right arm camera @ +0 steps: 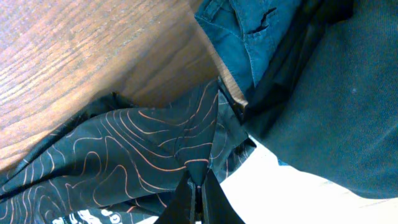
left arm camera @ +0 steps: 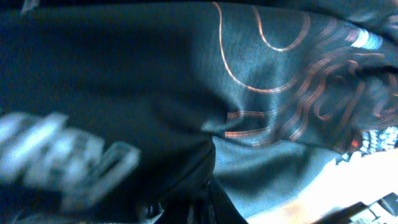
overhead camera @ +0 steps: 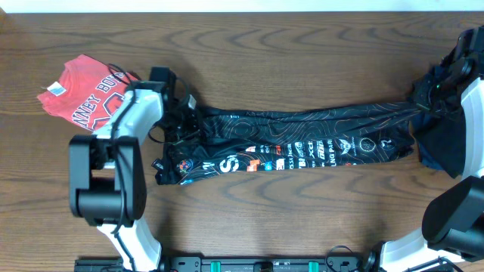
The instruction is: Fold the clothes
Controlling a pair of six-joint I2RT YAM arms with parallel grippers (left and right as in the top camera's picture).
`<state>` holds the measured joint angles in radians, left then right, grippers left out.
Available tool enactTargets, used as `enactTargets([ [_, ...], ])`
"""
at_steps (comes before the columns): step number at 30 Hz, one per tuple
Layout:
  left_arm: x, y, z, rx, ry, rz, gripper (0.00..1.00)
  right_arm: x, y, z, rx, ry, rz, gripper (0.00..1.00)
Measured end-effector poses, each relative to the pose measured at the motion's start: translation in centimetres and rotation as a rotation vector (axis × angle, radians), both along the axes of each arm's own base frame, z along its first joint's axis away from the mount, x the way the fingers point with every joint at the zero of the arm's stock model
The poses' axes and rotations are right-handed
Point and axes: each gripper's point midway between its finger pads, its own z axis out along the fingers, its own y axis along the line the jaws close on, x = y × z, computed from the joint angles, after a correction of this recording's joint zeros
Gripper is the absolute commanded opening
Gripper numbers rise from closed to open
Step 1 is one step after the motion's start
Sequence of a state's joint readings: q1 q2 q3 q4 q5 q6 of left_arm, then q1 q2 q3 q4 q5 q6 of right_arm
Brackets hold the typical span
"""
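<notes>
1. Table [overhead camera: 302, 219] of dark wood grain carries everything, with both arms reaching in from the near edge.
2. Black jersey [overhead camera: 302, 143] lies across the middle of the table as a long band drawn out between the two grippers. It has thin contour lines along the far side and white lettering with coloured logos along the near side.
3. Dark garments [overhead camera: 446, 143], plain navy and black, lie heaped at the right end, touching the jersey's right edge. The right wrist view shows a blue piece [right arm camera: 249, 31] beside a darker one [right arm camera: 342, 112].
4. Red tee [overhead camera: 87, 94] with white lettering lies crumpled at the far left, apart from the jersey.
5. Left gripper [overhead camera: 189, 121] sits at the jersey's left end, its fingers pressed together on a pinch of the black cloth [left arm camera: 280, 93].
6. Right gripper [right arm camera: 198, 186] has its fingers closed tight on a fold of contour-lined fabric at the jersey's right end.
</notes>
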<state>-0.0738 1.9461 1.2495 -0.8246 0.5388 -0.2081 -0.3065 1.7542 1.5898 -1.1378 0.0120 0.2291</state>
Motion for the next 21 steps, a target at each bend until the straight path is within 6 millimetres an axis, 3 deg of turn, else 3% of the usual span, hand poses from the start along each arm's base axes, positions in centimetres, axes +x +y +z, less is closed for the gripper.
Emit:
enactTargets([
  [2, 0.0, 0.0, -0.4, 0.003, 0.003, -0.003, 0.17, 0.0, 0.0, 0.0, -0.002, -0.002, 0.000, 0.01],
  [5, 0.1, 0.1, -0.3, 0.011, -0.002, -0.006, 0.53, 0.0, -0.1, 0.0, -0.003, -0.001, -0.001, 0.01],
  [7, -0.3, 0.2, -0.2, 0.012, 0.013, -0.007, 0.64, 0.0, -0.1, 0.0, -0.004, -0.002, -0.001, 0.01],
  [10, -1.3, 0.1, 0.6, 0.001, 0.045, -0.002, 0.68, 0.0, -0.1, 0.0, -0.004, -0.002, -0.001, 0.01],
  [17, -1.7, 1.0, 5.1, 0.042, -0.042, 0.003, 0.68, 0.1, -0.1, 0.0, -0.004, -0.003, -0.001, 0.01],
  [21, -1.9, 2.1, 5.5, 0.121, -0.059, -0.006, 0.68, 0.1, -0.1, 0.0, -0.005, -0.005, -0.001, 0.01],
])
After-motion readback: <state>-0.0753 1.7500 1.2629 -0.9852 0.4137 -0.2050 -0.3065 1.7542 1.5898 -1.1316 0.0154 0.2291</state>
